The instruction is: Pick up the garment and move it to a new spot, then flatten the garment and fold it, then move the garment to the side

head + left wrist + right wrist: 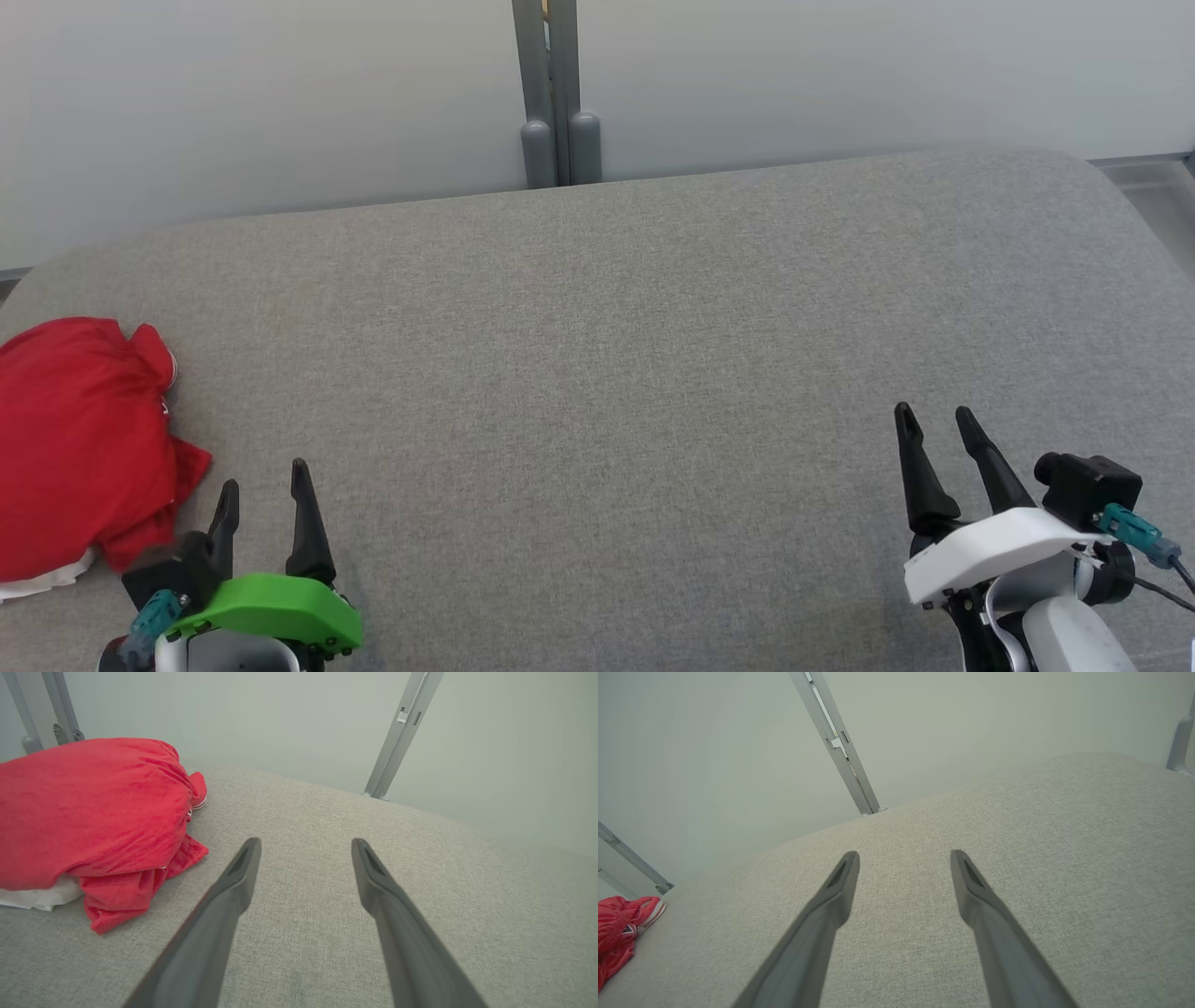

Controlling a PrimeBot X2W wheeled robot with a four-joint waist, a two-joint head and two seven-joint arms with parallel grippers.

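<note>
Grey woven fabric covers the broad padded surface, and nearest the robot the two tools sit over its front edge. The left tool, under a green wrist cover, has its two dark fingers spread wide with nothing between them. The right tool, under a white wrist cover, stands just as wide and empty, well apart on the other side. Just beside the left tool, at the surface's left end, lies the crumpled red cloth garment in a rumpled heap, a strip of white cloth showing under its near edge. Neither tool touches it. Beyond the far edge rises a pale plain wall, with a grey metal post at its middle.
</note>
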